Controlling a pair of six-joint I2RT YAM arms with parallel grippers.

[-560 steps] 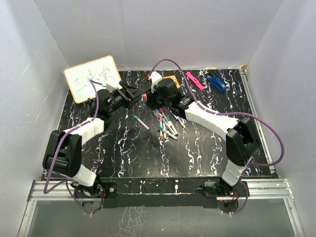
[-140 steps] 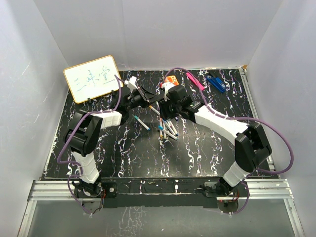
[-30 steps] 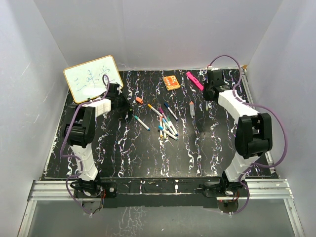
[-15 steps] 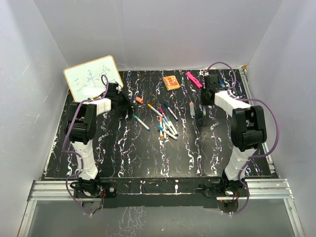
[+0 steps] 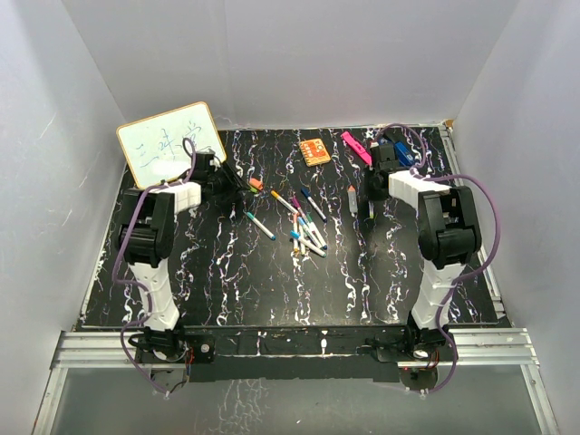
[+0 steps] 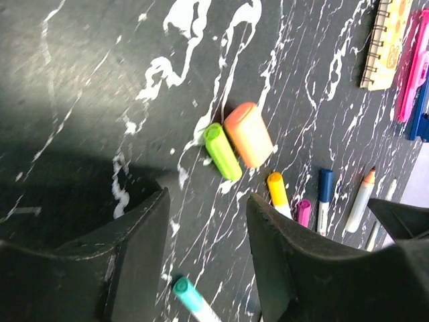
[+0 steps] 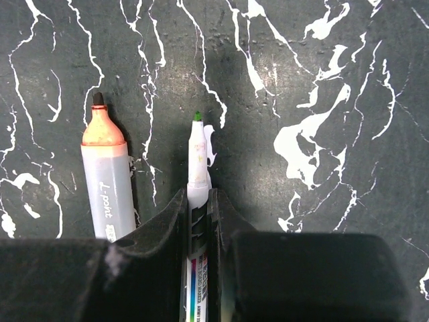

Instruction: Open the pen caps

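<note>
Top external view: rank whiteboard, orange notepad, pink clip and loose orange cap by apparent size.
1. whiteboard, clearly largest
2. orange notepad
3. pink clip: longer but thinner than the notepad, so those two are a close call
4. orange cap, smallest

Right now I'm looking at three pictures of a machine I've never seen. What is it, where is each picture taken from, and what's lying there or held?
These are two robot arms bolted at the near edge of a marbled table. The wide picture looks down from above and behind. The other two come from a camera on each wrist, the dark shapes being that arm's own fingers. On it lie a cluster of markers, an orange notebook, a pink clip and a blue clip; a whiteboard stands far left. The left gripper is open and empty, with a green cap and an orange cap ahead of it. The right gripper is shut on an uncapped green-tipped marker, beside an uncapped orange-tipped marker.
</note>
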